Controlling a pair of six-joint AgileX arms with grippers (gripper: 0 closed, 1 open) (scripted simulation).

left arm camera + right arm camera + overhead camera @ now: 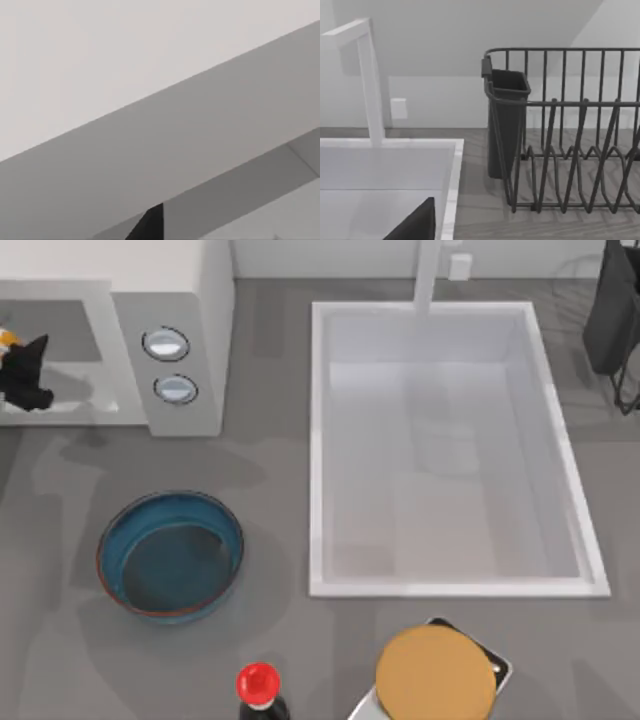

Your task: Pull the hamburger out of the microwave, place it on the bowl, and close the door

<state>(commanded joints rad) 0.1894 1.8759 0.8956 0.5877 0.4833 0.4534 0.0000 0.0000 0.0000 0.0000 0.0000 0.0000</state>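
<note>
Now — left hand [22, 375] inside microwave [180, 300] | hamburger [7, 337] touching it | grip: cannot tell

Top view looks straight down; right wrist shares sink [450, 440].

Glossy glazed-looking bowl [170, 555], matt white microwave [175, 300] (silvery, shiny knobs), dark wire dish rack [570, 130].

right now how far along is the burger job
Early. The left pincer is inside the open microwave at the hamburger, which sits inside the cavity. The blue bowl holds nothing yet. Left: lift the hamburger out, set it on the bowl, close the door. The right arm is parked beyond the sink.
</note>
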